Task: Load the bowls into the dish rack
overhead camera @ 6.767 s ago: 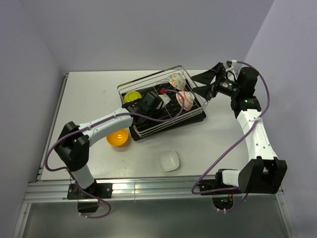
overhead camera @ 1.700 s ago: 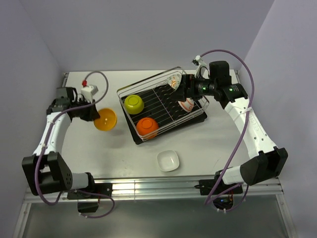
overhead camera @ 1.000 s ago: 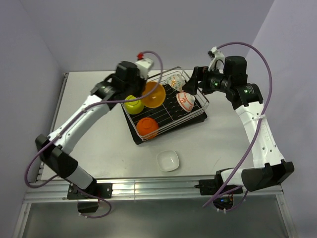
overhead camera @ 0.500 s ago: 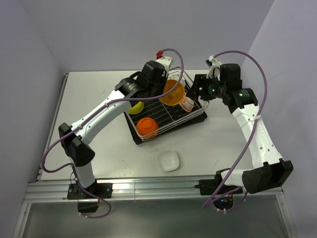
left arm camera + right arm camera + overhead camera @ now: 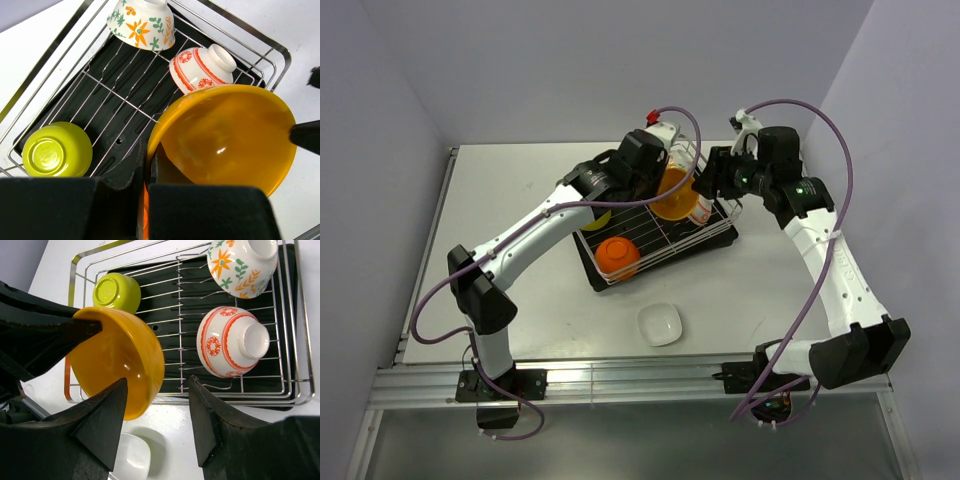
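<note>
My left gripper (image 5: 658,186) is shut on the rim of a yellow-orange bowl (image 5: 225,135), holding it tilted above the right half of the dish rack (image 5: 700,240). My right gripper (image 5: 157,381) stands open right beside that bowl (image 5: 120,362), whose edge reaches into the gap between the fingers. In the rack lie a lime green bowl (image 5: 116,292), a leaf-print bowl (image 5: 242,262) and a red-and-white bowl (image 5: 230,347), all bottom up. An orange bowl (image 5: 617,255) sits upside down at the rack's near corner. A white bowl (image 5: 660,323) rests on the table in front.
The rack (image 5: 280,50) sits over a black tray at the table's far middle. My left arm stretches diagonally across its left side, partly hiding the lime bowl (image 5: 603,212). The right arm curves in from the right edge, close to the wall.
My left arm has carried the yellow-orange bowl rightward over the rack to the right gripper. The right gripper's jaws have narrowed and it has edged toward the bowl.
</note>
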Available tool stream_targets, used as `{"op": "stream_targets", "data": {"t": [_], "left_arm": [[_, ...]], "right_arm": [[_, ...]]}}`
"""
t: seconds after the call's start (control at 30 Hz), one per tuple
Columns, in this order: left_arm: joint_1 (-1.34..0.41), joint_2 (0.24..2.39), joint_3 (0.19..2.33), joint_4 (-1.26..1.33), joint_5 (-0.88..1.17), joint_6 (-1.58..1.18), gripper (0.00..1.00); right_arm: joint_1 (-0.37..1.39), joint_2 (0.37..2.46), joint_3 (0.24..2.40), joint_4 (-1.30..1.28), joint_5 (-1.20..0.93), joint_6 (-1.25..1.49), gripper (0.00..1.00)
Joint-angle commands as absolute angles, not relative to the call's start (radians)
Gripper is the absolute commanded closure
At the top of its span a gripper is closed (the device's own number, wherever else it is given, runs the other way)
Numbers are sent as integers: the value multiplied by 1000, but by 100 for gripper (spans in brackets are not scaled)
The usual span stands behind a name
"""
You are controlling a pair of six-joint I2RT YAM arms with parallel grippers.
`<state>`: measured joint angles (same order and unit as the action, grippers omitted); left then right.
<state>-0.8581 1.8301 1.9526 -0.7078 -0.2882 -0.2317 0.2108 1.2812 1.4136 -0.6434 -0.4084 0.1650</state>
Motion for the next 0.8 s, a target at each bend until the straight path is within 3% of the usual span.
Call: {"op": "stream_targets", "data": {"t": [0.0,0.3,0.43,0.47,0.53,0.57,0.6,0.67,0.77], "left_arm": [[-867,1822,2020,-667,-267,-265,100],[-877,1833,2037,-675,-259,-273,100],[-882,1829,2034,-678,-265,-272,96],[-882,1821,2031,-678,-264,-270,84],[-882,1813,2026,-680,-252,-267,65],[-877,1799,2026,-683,-227,-265,39],[-873,1790,2026,-681,-183,-265,28],[-853,1758,2025,-683,-125,-262,9],[-796,1712,2019,-683,42,-290,0]], "right_arm": [[235,1302,1408,-591,-379,155,41],[307,1361,1437,-604,-281,120,62],[321,1373,1450,-603,-242,121,93],[319,1373,1450,-603,-238,121,100],[321,1368,1445,-597,-236,123,100],[321,1361,1437,-592,-244,123,100],[321,1356,1433,-585,-250,124,100],[319,1342,1424,-575,-271,124,100],[316,1325,1413,-554,-294,129,100]]}}
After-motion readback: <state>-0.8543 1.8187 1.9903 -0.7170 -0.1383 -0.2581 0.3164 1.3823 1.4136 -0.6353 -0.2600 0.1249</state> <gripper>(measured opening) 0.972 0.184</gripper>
